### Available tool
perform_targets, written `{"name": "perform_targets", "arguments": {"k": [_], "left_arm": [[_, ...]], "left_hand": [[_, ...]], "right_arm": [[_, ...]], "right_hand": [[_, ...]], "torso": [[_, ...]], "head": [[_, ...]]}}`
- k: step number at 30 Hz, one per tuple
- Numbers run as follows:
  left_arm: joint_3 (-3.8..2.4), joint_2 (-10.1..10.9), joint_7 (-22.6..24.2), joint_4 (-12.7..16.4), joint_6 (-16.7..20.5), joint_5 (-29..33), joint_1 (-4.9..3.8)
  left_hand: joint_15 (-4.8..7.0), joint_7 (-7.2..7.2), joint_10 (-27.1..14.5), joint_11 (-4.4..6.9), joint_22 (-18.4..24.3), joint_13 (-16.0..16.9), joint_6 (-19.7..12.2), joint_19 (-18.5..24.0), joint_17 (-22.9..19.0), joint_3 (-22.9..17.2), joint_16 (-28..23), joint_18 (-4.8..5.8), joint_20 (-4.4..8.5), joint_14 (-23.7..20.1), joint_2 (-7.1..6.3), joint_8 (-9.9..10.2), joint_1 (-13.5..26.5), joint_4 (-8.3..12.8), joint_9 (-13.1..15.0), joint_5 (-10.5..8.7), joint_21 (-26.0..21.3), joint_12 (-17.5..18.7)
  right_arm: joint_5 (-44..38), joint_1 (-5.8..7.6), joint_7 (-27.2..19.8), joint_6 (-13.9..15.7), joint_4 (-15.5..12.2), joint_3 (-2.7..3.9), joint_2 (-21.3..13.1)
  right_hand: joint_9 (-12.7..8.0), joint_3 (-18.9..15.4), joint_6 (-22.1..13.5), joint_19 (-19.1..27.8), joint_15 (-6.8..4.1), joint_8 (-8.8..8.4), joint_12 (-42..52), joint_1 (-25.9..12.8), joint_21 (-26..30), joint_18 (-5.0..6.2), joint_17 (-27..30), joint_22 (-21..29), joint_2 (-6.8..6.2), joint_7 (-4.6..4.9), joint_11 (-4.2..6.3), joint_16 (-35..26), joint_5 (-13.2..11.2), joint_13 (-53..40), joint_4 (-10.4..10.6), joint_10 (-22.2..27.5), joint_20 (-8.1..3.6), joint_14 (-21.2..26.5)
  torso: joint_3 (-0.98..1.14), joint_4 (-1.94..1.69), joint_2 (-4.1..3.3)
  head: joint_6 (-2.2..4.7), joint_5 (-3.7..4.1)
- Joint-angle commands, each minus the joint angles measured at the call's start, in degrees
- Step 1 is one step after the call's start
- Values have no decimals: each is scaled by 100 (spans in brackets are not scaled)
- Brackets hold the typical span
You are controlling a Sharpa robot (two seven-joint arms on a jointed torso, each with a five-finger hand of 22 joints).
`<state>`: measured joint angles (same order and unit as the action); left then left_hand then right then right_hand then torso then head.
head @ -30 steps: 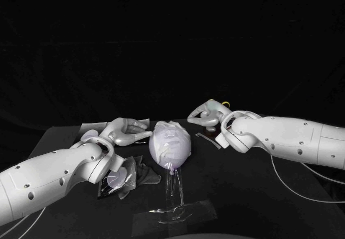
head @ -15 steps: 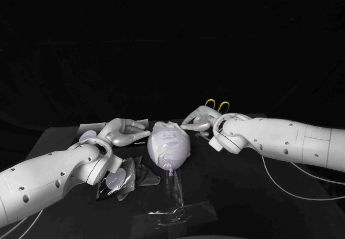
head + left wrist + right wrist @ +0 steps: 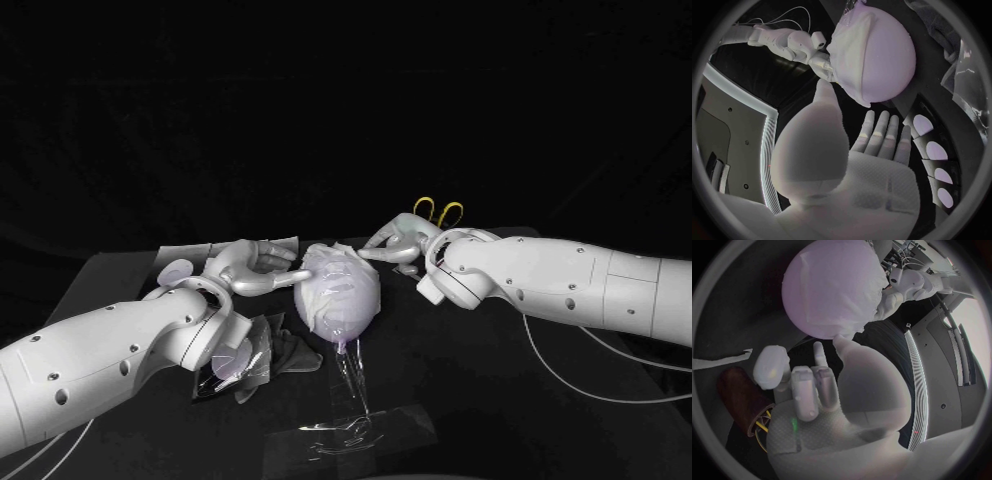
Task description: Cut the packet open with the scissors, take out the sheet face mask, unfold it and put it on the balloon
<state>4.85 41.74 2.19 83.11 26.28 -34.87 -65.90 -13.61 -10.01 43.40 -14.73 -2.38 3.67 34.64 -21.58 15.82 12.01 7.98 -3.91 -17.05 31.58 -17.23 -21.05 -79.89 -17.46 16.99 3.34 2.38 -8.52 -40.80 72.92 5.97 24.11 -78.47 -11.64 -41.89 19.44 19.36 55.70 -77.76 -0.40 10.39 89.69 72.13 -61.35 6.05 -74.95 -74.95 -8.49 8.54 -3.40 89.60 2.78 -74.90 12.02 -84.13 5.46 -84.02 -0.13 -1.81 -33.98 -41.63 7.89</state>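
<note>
Touching opposite sides of the mask-draped balloon (image 3: 343,300) with left hand (image 3: 257,266) and right hand (image 3: 401,243), the left loosely spread, the right curled, gripping nothing.

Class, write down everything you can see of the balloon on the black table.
The balloon is pale lilac, smooth and egg-shaped, inflated, lying on the black table with its narrow end towards the camera. A white sheet mask drapes over its far end. The left robot hand and right robot hand reach in at either side of that end, fingertips at the mask.
</note>
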Motion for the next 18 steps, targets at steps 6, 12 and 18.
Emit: {"name": "perform_targets", "arguments": {"k": [6, 12, 18], "left_arm": [[-10, -103, -345, -41, -138, -232, -16], [-10, -193, -431, -140, -115, -337, -16], [-10, -275, -509, -223, -127, -437, -17]], "left_hand": [[-20, -691, -132, -12, 11, 2, -123, 147, -99, 48, -75, 74, 3, -227, -14, 36, 71, 10, -26, 26, -21, 41], [-28, -692, -170, -17, 9, 11, -153, 182, -93, 31, -69, 69, 6, -218, -1, 22, -14, 10, -29, 33, -18, 32], [-26, -693, -167, -15, 5, 24, -146, 200, -43, 9, -19, 64, 8, -101, 18, -31, -111, 10, -15, 38, -12, -7]], "right_arm": [[108, 20, -115, -94, -90, 7, -26], [121, 35, -193, -43, -144, 15, -52], [128, 48, -244, -17, -173, 26, -62]], "right_hand": [[-7, -49, -16, -7, 37, -19, 31, -50, -8, -50, -1505, -185, 30, -7, -39, 40, -2, -1510, 27, -587, 35, -598], [-7, -56, -9, -4, 36, -18, 31, -32, -5, -48, -1505, -185, 43, -9, -38, 40, -2, -1510, 29, -587, 35, -598], [-7, -62, -5, -3, 36, -18, 31, -19, -3, -48, -1505, -186, 51, -10, -36, 40, -2, -1510, 30, -587, 35, -598]], "torso": [[4, 7, -58], [6, 11, -62], [9, 8, -74]], "head": [[25, -17], [20, -21], [26, -23]]}}
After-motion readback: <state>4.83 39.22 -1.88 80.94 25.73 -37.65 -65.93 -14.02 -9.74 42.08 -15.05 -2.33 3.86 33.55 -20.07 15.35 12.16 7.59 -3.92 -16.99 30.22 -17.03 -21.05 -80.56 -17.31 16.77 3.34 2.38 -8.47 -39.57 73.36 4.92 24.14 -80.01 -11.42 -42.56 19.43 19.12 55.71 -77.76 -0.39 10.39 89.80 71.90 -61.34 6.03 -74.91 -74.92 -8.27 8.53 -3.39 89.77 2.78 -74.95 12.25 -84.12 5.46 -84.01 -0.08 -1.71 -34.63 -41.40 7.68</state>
